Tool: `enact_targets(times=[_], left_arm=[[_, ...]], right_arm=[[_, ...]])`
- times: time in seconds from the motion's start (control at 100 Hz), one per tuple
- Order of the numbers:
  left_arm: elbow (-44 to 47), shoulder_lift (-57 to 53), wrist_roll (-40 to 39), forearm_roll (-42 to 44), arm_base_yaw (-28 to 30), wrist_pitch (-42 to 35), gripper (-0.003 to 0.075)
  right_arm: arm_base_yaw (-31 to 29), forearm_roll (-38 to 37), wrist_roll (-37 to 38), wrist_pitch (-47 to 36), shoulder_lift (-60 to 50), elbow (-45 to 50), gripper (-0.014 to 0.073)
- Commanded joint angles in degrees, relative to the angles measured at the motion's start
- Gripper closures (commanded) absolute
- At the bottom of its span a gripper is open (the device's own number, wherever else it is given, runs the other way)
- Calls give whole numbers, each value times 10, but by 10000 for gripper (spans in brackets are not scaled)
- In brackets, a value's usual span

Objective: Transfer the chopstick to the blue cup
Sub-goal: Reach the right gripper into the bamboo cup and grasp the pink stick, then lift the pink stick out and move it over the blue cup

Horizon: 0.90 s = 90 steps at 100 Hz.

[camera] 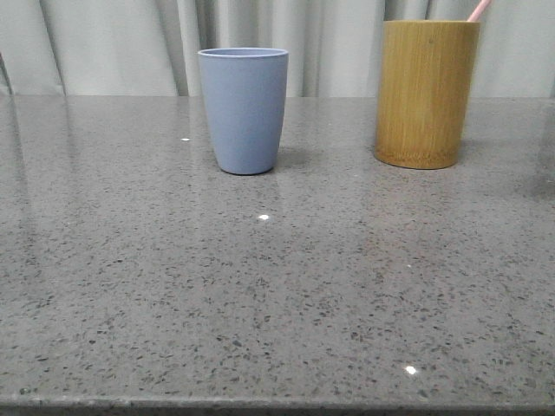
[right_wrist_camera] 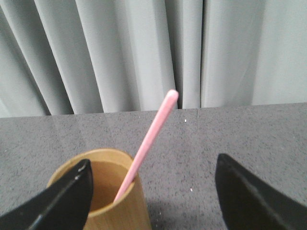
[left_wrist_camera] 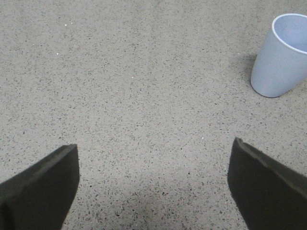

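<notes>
While nothing has yet been transferred, treat task as at start. Speckled grey counter [camera: 277,286] carrying bamboo holder [camera: 425,91] at 1 o'clock and blue cup [camera: 244,108] at 11 o'clock, well apart. Left tool [left_wrist_camera: 153,184] spread open over bare counter; right tool [right_wrist_camera: 151,191] spread open, straddling holder. Chopstick [right_wrist_camera: 146,143]: thin, pale pink, leaning in holder. Remaining: grasp, lift, drop into cup.

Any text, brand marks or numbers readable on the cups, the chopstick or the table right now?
None. The blue cup is plain, with no print or logo. The bamboo cup shows only wood grain. The chopstick is unmarked pink. The table has only grey speckle and light glints, and the curtain behind is blank.
</notes>
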Motion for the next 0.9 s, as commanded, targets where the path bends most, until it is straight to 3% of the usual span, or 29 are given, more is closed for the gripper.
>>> enact_targets(times=[0.0,0.57,0.89], left_arm=[[-15,-2,-7,-7,1,-43,112],[-15,-2,-7,-7,1,-43,112],[-15,-2,-7,-7,1,-43,112]], right_arm=[[1,0,0,-72,13,-35,55],[1,0,17,-82,122,-126,62],[1,0,31,-85,122,-126,283]])
